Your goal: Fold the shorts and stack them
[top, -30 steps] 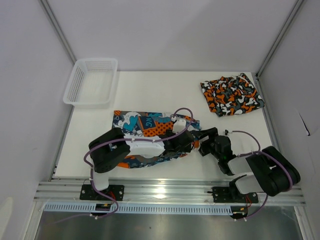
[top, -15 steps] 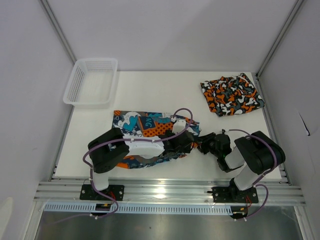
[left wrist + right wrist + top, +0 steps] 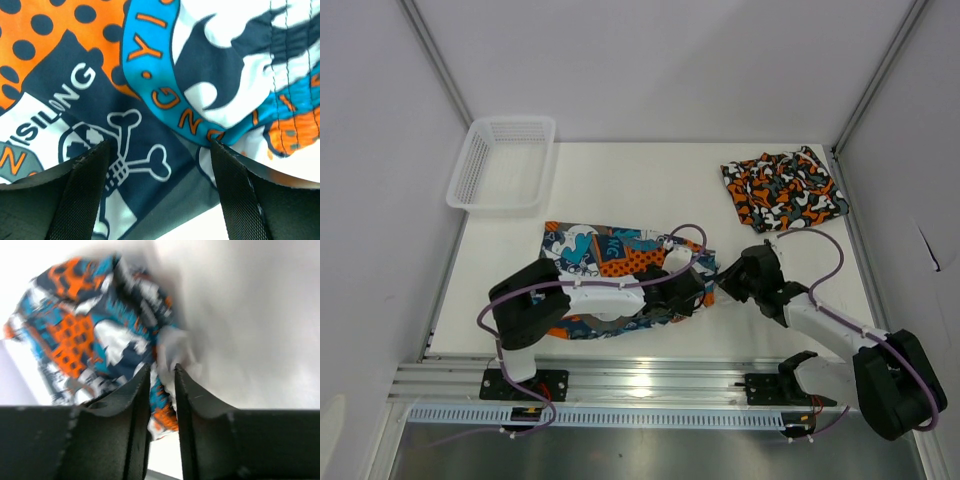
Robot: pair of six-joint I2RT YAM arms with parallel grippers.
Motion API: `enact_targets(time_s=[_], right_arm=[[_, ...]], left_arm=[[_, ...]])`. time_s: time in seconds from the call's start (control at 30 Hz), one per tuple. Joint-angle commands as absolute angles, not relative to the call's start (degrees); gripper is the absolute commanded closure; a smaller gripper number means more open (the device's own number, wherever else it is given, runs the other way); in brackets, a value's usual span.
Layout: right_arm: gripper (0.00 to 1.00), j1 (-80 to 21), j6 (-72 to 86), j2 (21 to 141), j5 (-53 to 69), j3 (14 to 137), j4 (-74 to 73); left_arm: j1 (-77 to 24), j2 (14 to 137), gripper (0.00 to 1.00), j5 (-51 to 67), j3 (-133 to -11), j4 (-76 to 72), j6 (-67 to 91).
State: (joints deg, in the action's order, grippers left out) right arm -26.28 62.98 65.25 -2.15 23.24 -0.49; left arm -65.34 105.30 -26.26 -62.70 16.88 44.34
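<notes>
Top view, lower centre: cartoon shorts point(image 3: 600, 255) lie spread on bench point(image 3: 650, 190). Over the print, left fingers point(image 3: 90, 170) stand wide apart, gripping nothing. At the shorts' right edge, right fingers point(image 3: 142, 385) pinch bunched fabric. Upper right: camo shorts point(image 3: 783, 190), folded. Upper left: basket point(image 3: 503, 165).

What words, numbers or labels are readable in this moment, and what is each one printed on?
"ISILONG": navy letters on a white patch, then white letters on a navy patch, of the cartoon-print shorts; the word may begin outside the left wrist view.
"YI" and "ONG": orange letters on the teal band of the same shorts.
Lettering on these shorts in the top view: too small to read.
Camouflage shorts and basket: no text visible.
</notes>
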Motion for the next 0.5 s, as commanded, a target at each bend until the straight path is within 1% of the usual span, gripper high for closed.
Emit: enact_targets(time_s=[0.0, 0.07, 0.1, 0.13, 0.17, 0.2, 0.23, 0.3, 0.33, 0.4, 0.47], right_arm=[[0.73, -26.3, 55.4, 65.2, -9.8, 29.0, -20.7], [0.84, -26.4, 53.7, 66.3, -9.9, 31.7, -23.0], [0.87, -26.4, 53.4, 66.9, -10.1, 32.3, -23.5], [0.92, -26.3, 53.2, 66.9, -9.8, 33.0, -23.8], [0.92, -26.3, 52.6, 66.9, -9.7, 33.0, -24.2], [0.91, -26.2, 52.3, 66.4, -9.4, 33.2, -24.2], [0.85, -26.0, 51.9, 66.1, -9.3, 33.3, -24.4], [0.77, -25.2, 51.1, 65.0, -7.9, 33.0, -24.3], [0.71, -24.2, 50.5, 63.7, -7.1, 32.9, -24.2], [0.68, -23.0, 49.0, 62.8, -5.5, 32.7, -24.6], [0.64, -22.0, 47.6, 61.2, -4.3, 32.8, -25.5]], left_arm=[[-68.7, 100.3, 0.16, -28.4, -60.7, 16.4, 40.4], [-69.8, 99.1, 0.16, -31.0, -59.9, 15.1, 39.4], [-70.6, 97.6, 0.16, -31.9, -59.0, 14.6, 39.1], [-70.8, 96.9, 0.16, -32.6, -58.5, 13.5, 38.9], [-71.1, 96.1, 0.16, -33.0, -56.7, 12.6, 38.7], [-71.3, 94.2, 0.16, -33.0, -56.0, 11.8, 38.3], [-71.3, 93.3, 0.16, -33.1, -55.4, 10.2, 38.1], [-71.4, 91.9, 0.16, -33.0, -53.4, 9.3, 37.3], [-71.4, 90.9, 0.16, -33.0, -53.2, 9.3, 36.9], [-71.7, 90.4, 0.16, -33.5, -53.4, 9.9, 35.6], [-72.6, 89.7, 0.16, -34.5, -54.2, 10.7, 34.2]])
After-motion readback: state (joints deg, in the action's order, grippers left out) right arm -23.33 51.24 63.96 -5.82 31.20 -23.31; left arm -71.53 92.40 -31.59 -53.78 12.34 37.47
